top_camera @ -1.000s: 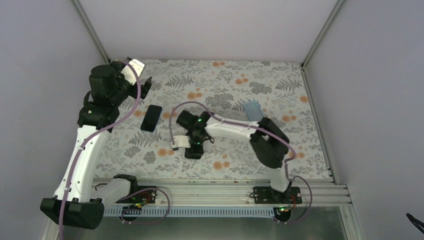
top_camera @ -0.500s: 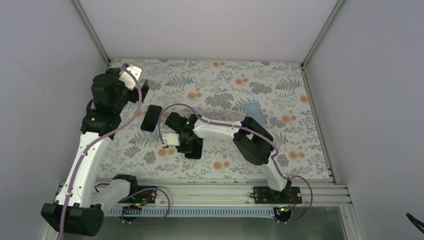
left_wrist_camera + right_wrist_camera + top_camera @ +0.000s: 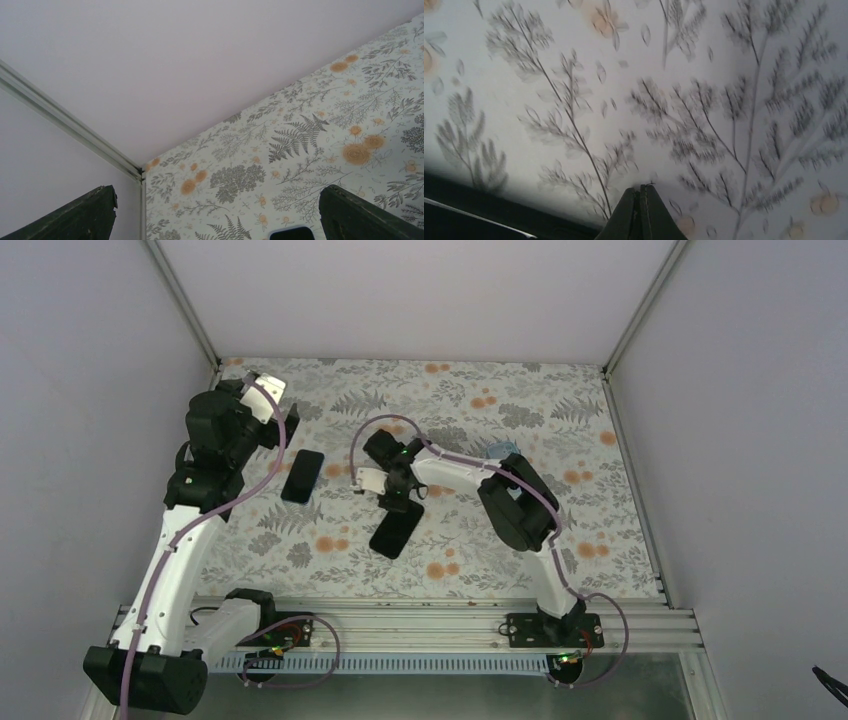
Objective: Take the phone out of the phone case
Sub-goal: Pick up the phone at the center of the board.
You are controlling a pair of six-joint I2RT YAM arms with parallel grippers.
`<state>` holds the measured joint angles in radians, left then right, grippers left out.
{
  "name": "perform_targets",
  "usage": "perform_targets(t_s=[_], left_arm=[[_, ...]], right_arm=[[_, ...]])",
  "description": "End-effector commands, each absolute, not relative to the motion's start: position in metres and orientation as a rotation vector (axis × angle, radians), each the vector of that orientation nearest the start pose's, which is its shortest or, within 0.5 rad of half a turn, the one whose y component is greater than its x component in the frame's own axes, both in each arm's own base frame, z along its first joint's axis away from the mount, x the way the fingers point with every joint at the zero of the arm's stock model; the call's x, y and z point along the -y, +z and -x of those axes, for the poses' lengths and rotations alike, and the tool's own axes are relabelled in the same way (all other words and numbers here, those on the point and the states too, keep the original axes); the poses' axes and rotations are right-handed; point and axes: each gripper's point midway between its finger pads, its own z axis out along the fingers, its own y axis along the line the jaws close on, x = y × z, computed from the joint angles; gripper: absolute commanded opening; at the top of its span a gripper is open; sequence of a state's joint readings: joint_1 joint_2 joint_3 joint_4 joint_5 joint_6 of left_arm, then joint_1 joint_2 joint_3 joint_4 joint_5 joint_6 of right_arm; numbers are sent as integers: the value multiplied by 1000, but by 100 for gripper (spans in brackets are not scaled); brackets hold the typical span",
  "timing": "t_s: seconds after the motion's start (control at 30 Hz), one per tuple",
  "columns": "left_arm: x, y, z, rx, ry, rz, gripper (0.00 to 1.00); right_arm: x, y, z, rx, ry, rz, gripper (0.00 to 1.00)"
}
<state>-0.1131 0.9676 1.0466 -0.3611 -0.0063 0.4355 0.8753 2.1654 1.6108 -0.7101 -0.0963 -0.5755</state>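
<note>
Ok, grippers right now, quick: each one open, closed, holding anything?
Left gripper: open, empty.
Right gripper: closed, holding nothing.

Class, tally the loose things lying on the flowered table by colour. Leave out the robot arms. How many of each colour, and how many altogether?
Black: 2, the far slab and the near slab
Pale blue: 1, the pale blue item, partly hidden
Total: 3
</note>
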Motion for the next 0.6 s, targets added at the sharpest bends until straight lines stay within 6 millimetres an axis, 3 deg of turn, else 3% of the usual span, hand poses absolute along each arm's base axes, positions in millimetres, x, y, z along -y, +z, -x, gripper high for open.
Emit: perform_targets(t_s=[0.0, 0.2, 0.33, 0.43, 0.57], left_arm=[[37, 349, -341, -1764, 220, -490, 100], [40, 343, -341, -1774, 194, -498, 100], [40, 342, -340, -1771, 193, -496, 100], [42, 345, -339, -1754, 194, -510, 100], [41, 350, -337, -1745, 198, -509, 100]], right_arm=[[-343, 14, -286, -2193, 163, 1936, 4], [-304, 11, -262, -2281, 158, 1939, 4], [-291, 22, -241, -2288, 216, 1943, 4], [-285, 34, -238, -2273, 201, 1910, 5], [-283, 62, -242, -2198, 184, 1869, 67]])
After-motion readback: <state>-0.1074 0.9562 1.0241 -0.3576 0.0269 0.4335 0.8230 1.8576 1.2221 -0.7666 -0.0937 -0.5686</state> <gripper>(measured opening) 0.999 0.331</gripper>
